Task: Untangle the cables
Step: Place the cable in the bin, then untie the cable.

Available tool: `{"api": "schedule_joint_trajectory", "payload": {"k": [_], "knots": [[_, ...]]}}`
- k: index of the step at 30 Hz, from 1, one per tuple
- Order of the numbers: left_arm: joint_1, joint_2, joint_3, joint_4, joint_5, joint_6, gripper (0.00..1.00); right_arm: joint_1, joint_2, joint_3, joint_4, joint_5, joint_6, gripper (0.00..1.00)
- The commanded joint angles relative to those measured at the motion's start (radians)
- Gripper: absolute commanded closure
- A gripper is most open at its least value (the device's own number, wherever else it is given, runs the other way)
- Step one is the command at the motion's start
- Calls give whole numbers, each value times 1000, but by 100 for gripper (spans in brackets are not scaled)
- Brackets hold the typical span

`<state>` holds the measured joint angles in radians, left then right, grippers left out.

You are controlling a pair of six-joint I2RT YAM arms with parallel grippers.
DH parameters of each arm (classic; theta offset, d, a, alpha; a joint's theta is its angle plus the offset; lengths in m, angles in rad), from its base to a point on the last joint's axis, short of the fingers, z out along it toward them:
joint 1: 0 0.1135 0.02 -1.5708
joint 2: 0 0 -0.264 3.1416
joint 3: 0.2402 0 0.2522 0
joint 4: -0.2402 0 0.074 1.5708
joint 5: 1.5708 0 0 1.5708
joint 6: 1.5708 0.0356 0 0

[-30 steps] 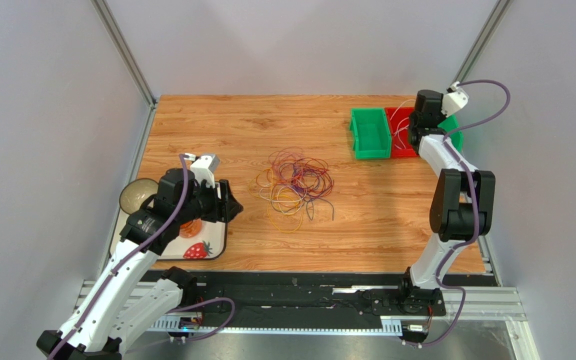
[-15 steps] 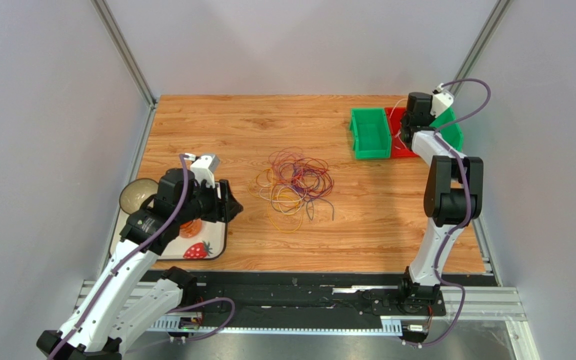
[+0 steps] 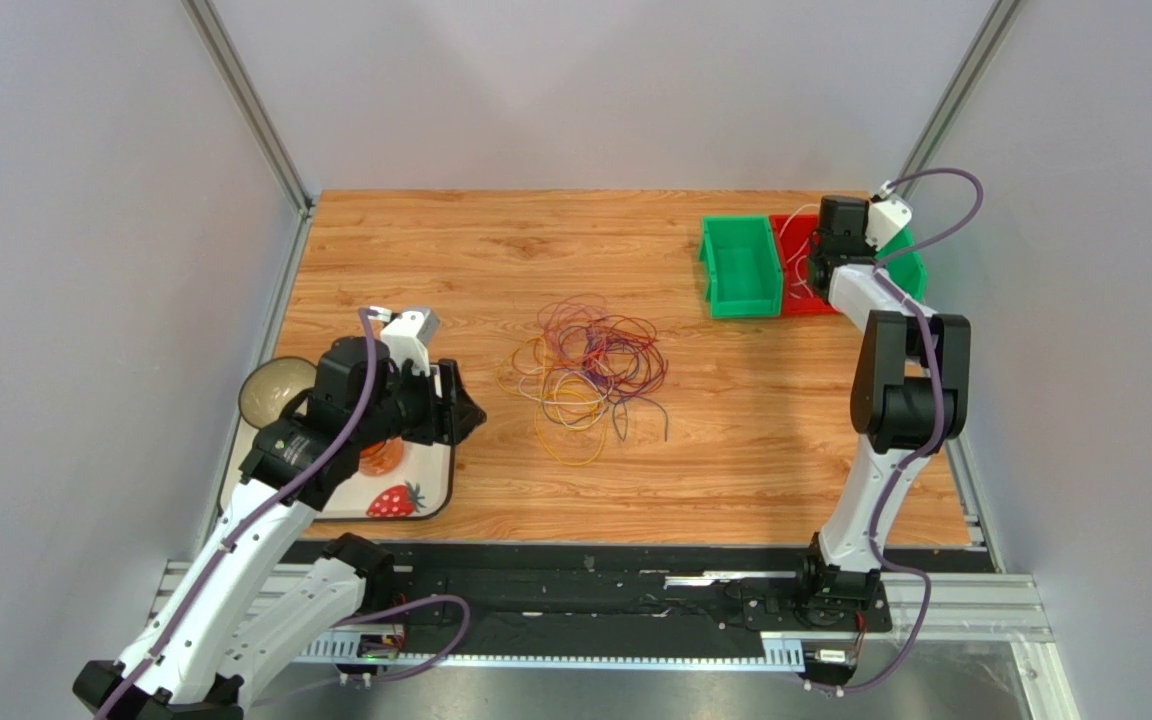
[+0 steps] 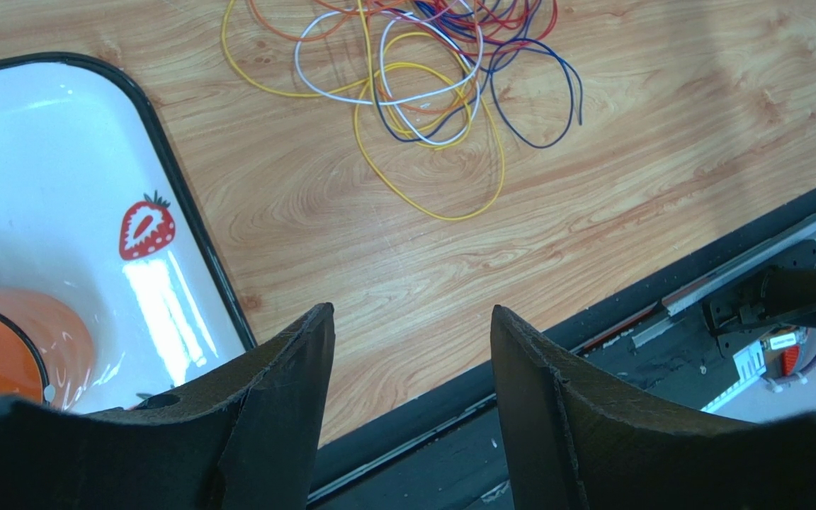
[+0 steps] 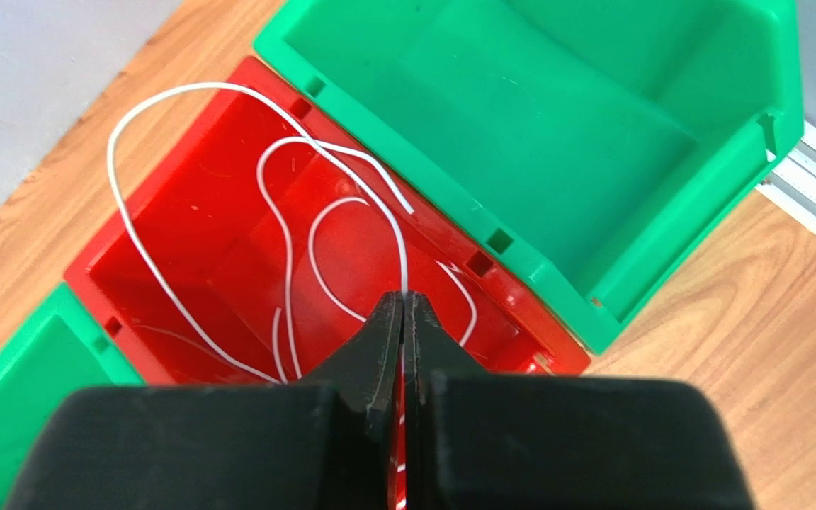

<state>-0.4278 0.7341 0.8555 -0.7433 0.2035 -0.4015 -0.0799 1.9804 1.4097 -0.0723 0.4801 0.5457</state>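
the right gripper (image 5: pixel 403 303), fingers pressed together on a white cable (image 5: pixel 210 84), has swung slightly over the last second and now hangs right above the red bin (image 5: pixel 210 266) (the green bin (image 5: pixel 551 128) beside it shows nothing inside). the cable's loops droop into the red bin, so i judge one strand is freed and about ready to drop. the left gripper (image 4: pixel 410 313), spread and holding nothing, has not budged beside the tray (image 4: pixel 61 159); the other cables (image 3: pixel 593 368) lie tangled mid-way across the table (image 3: pixel 432 255).

The right gripper (image 5: pixel 403 303) at two o'clock, fingers pressed together, seemingly pinching a white cable (image 5: pixel 405 271); the left gripper (image 4: pixel 407 351) at eight o'clock, jaws parted.
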Motion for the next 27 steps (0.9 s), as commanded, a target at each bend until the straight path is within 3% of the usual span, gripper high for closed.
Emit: {"api": "schedule_joint_trajectory", "payload": {"k": [1, 3, 6, 7, 13, 20, 27], "knots": [[0, -4, -6, 22, 1, 13, 36, -3, -66, 25, -41, -1, -29, 98], [0, -5, -6, 21, 1, 13, 36, -3, -97, 37, -67, -1, -30, 94], [0, -7, -6, 22, -1, 13, 36, -3, -136, 52, -106, 5, -52, 78], [0, -12, -6, 21, -1, 13, 36, -3, -147, 58, -116, 8, -56, 68], [0, -15, -7, 22, -3, 12, 36, -3, -247, 71, -155, -8, -69, 46], [0, -15, -7, 21, -3, 12, 36, -3, -370, 118, -308, -70, -43, 46], [0, 14, -3, 32, 2, 3, 36, 12, -577, -78, -353, -265, 66, 47]]}}
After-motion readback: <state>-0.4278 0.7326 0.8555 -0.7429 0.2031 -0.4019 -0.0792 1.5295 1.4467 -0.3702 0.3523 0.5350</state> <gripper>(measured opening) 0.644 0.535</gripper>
